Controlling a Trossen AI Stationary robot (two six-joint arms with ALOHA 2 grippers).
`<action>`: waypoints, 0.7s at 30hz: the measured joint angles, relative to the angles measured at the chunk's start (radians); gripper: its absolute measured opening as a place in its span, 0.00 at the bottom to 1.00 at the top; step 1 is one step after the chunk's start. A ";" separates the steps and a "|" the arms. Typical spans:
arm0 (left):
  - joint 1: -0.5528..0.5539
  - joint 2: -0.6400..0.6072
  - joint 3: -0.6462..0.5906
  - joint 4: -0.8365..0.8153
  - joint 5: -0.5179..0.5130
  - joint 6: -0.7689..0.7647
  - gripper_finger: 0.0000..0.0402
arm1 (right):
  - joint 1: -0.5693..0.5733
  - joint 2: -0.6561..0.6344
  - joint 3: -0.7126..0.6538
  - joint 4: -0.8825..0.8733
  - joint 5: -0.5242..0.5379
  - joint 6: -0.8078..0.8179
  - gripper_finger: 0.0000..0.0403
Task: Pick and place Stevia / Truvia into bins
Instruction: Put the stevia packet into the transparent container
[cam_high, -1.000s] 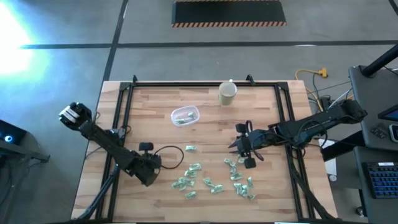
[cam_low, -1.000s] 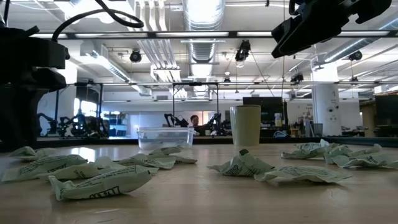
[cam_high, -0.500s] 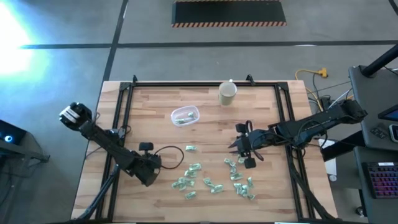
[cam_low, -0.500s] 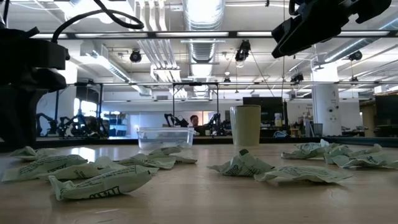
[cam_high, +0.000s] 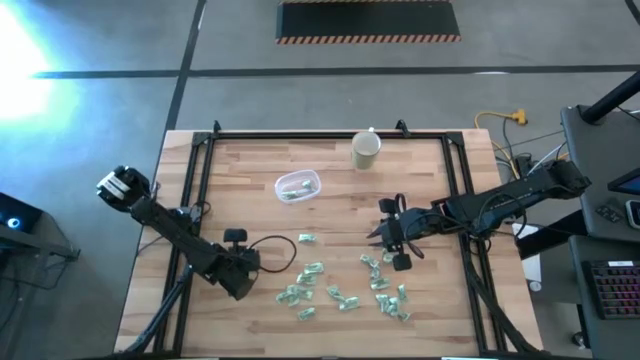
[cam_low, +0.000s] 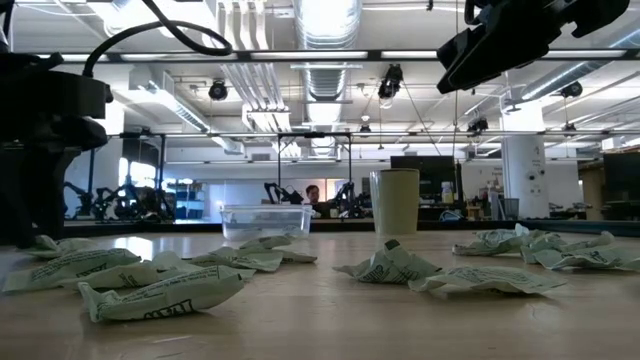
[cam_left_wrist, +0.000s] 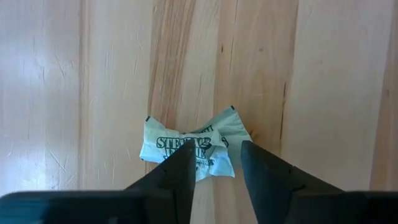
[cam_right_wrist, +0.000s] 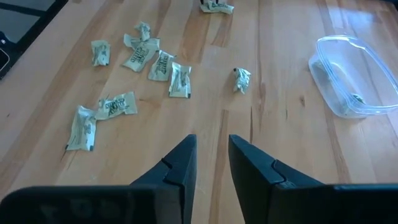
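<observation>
The left tool (cam_left_wrist: 214, 163) hangs directly over one crumpled sachet (cam_left_wrist: 194, 144), fingers parted astride it, gripping nothing, its long axis crossing the gap. The right tool (cam_right_wrist: 211, 155), also parted and empty, waits well apart from the tub (cam_high: 298, 185).

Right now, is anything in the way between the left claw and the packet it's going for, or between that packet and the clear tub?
Nothing visible. The left gripper hangs directly over one sachet. Bare wood lies between there and the tub.

Beige cup (cam_high: 365, 149) upright near table's (cam_high: 240, 175) far edge; person (cam_low: 314, 194) beyond.
</observation>
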 joint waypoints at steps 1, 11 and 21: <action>0.000 0.000 0.000 0.000 0.000 0.000 0.28 | 0.000 0.000 0.000 0.000 0.000 0.000 0.20; 0.000 0.000 -0.001 -0.025 0.005 0.000 0.04 | 0.000 0.000 0.000 0.000 0.000 0.000 0.19; 0.000 -0.004 0.013 -0.028 -0.038 0.029 0.02 | 0.000 0.000 0.000 0.000 0.000 0.000 0.19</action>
